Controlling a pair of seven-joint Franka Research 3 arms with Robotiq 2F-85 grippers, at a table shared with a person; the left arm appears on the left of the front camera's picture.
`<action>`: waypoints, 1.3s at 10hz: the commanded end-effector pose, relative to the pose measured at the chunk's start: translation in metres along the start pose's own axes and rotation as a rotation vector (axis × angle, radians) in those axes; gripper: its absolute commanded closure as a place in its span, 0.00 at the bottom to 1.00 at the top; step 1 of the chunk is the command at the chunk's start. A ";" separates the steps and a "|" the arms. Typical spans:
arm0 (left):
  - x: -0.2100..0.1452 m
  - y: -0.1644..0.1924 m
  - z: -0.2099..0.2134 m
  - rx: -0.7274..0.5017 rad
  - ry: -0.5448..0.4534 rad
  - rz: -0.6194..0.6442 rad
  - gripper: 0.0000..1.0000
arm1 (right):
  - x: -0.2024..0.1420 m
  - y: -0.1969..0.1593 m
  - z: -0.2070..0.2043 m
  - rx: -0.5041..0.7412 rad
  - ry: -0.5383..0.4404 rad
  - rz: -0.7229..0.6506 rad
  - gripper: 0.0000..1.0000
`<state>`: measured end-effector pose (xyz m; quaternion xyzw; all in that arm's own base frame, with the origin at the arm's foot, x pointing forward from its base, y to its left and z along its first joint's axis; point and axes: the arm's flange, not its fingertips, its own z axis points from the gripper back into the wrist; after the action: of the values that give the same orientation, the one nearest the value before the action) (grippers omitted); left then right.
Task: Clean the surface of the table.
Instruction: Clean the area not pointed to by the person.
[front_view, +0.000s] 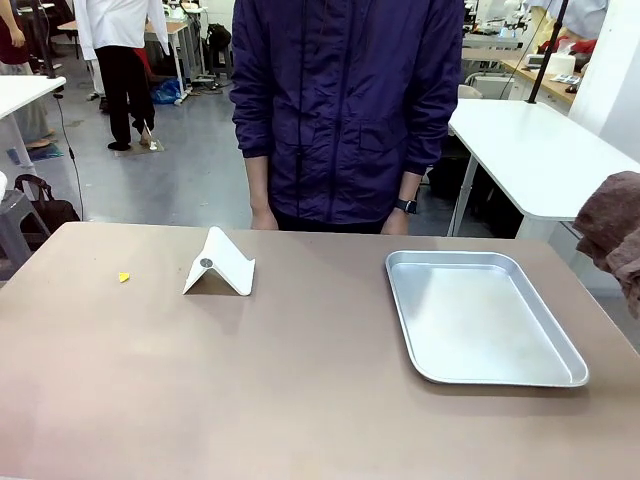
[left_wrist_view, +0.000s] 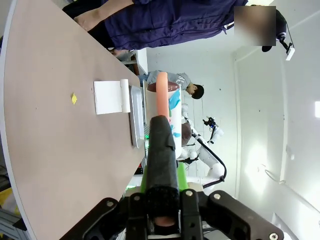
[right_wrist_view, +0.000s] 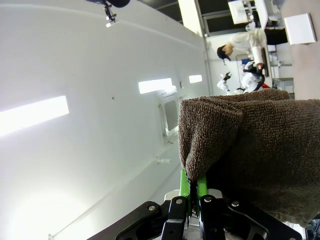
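Front camera faces across table (front_view: 150, 400) toward standing person (front_view: 345, 110); left wrist camera, rolled sideways, shares table and tray (left_wrist_view: 135, 120); right wrist camera, close behind cloth (right_wrist_view: 260, 150), faces ceiling (right_wrist_view: 75, 65).

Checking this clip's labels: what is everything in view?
table: one, taupe-brown, across the foreground.
metal tray: one, silver, on the table's right half.
folded stand: one, white, left of the table's middle.
scrap: one, yellow, near the table's left edge.
towel: one, brown, in the right gripper.
black tool: one, orange-tipped, in the left gripper; kind unclear.
white tables: two, behind, left and right.
person: one, dark blue jacket, at the far side.
left gripper: one, black, shut on the black tool.
right gripper: one, black, shut on the towel.
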<state>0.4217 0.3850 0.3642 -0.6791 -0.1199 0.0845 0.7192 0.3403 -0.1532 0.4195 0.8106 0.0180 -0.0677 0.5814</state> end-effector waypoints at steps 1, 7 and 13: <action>0.001 -0.001 0.000 0.001 0.001 -0.003 0.78 | -0.001 0.004 0.000 0.005 -0.003 0.010 0.94; 0.059 0.043 -0.084 0.343 0.161 -0.047 0.78 | -0.001 0.004 0.000 0.005 -0.003 0.010 0.94; 0.083 0.072 -0.122 0.430 0.116 -0.007 0.78 | -0.001 0.004 0.000 0.005 -0.003 0.010 0.94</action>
<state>0.5392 0.3011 0.2884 -0.5111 -0.0598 0.0544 0.8557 0.3402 -0.1533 0.4196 0.8105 0.0178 -0.0677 0.5815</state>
